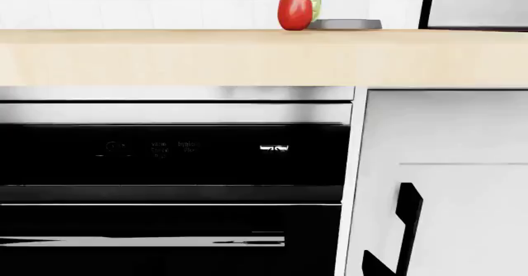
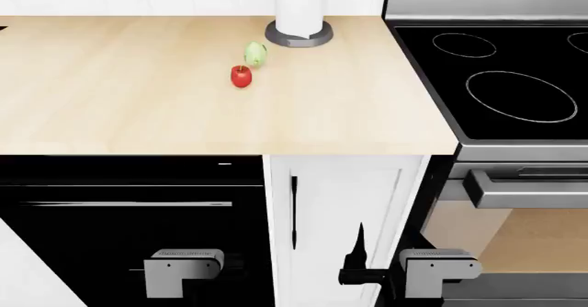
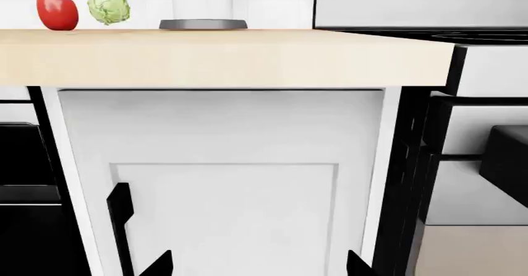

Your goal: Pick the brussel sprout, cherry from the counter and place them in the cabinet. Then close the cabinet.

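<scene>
The red cherry [image 2: 241, 76] and the pale green brussel sprout [image 2: 255, 54] sit close together on the beige counter [image 2: 138, 100], in front of a paper towel stand. From the left wrist view the cherry [image 1: 295, 13] hides most of the sprout [image 1: 313, 4]; the right wrist view shows cherry [image 3: 57, 12] and sprout [image 3: 109, 5] side by side. Both grippers hang low, below the counter edge and far from the two. My right gripper [image 3: 257, 267] is open, facing a shut white cabinet door [image 3: 222, 202]. Only one fingertip [image 1: 375, 267] of my left gripper [image 1: 264, 268] shows, set wide, against the white cabinet door.
A paper towel roll on a grey base [image 2: 299, 33] stands behind the sprout. A black stovetop [image 2: 500, 80] borders the counter on the right, with an oven handle [image 2: 524, 186] below. A black built-in appliance [image 2: 129, 217] is left of the cabinet's black handle [image 2: 294, 210].
</scene>
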`<state>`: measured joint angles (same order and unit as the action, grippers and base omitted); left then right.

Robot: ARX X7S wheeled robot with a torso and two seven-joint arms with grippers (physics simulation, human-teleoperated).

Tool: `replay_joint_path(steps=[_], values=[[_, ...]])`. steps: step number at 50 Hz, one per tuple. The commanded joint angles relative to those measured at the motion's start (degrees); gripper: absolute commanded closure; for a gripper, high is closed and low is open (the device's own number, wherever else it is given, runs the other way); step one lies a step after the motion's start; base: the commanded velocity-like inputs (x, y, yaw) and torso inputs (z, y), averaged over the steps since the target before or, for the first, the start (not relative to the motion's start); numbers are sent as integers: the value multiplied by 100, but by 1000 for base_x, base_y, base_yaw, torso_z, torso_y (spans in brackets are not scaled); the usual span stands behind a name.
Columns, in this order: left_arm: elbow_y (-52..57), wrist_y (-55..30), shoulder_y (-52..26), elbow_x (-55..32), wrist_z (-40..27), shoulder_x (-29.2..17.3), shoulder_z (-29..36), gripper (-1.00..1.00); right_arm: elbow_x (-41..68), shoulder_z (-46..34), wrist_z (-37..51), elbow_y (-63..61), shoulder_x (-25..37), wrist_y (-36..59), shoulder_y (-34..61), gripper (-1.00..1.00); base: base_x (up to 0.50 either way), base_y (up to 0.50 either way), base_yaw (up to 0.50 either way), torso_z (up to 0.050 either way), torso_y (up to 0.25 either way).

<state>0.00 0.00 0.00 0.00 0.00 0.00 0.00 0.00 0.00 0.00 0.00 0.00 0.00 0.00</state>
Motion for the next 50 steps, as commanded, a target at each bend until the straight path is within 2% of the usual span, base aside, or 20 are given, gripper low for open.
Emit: replay_joint_path(steps=[1,13,21,27,37,50], values=[[58,15,33,-34,-85,-103,148,-100,82,-115,110,11,92,-6,5,-100,0,0,0,0,0],[633,-357,31,46,-316,-332,478,-100,242,-305,331,-415,325,328,119,-100,0,0,0,0,0],[1374,-793,-144,54,-287,-500,589,-100,291,-294,467,-1359,478,920,235,-100,0,0,0,47,0],[2178,-1431,-303,72,-263,-565,707,-100,435,-278,447,-1842,607,1420,387,-100,0,0,0,50,0],[3263,-2903,-1085,-153,-239,-514,758,-100,746,-248,341,-2457,813,2178,812,-100,0,0,0,50,0],[3910,-4626,-2349,-376,-229,-582,691,-100,865,-297,314,-3033,1080,3034,1299,-100,0,0,0,50,0]])
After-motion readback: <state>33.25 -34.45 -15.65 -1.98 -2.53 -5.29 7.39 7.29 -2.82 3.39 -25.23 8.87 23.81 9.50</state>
